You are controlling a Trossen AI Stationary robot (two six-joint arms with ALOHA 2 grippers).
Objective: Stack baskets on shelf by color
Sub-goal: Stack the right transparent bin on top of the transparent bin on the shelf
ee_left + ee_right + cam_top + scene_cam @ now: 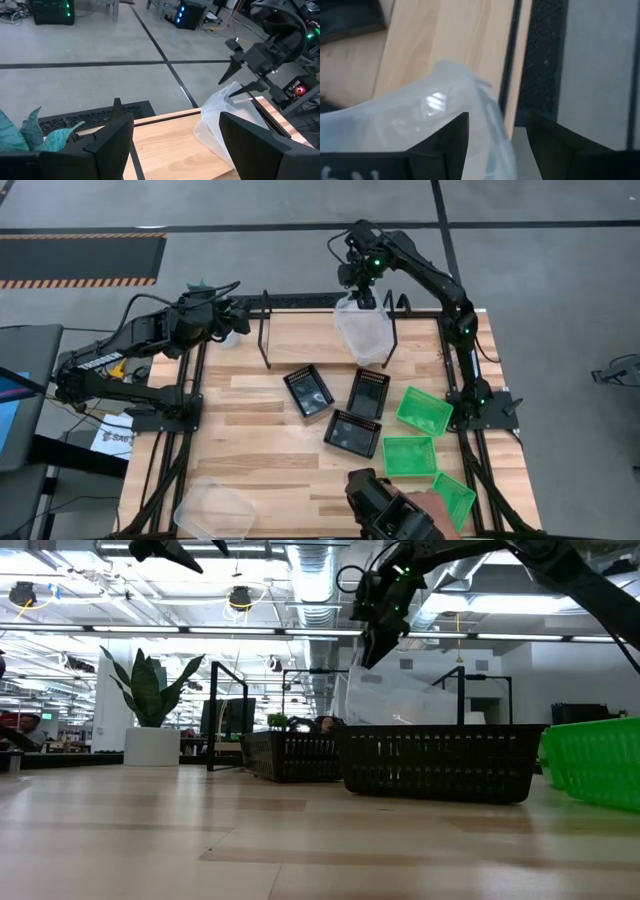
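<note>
right gripper (pixel 361 298) jaws parted astride the clear basket's (pixel 364 330) rim, grip not firm | basket just below, on the shelf (pixel 300 340) | looks light, thin, slick: pinch the rim | left gripper (pixel 232 315) wide open, holding nothing

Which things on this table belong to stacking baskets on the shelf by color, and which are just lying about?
Belong to the job:
clear baskets, on the shelf, under the right gripper
another clear basket
three black baskets
three green baskets

Just lying about:
potted plant
a person's hand, at the table's near edge
</note>
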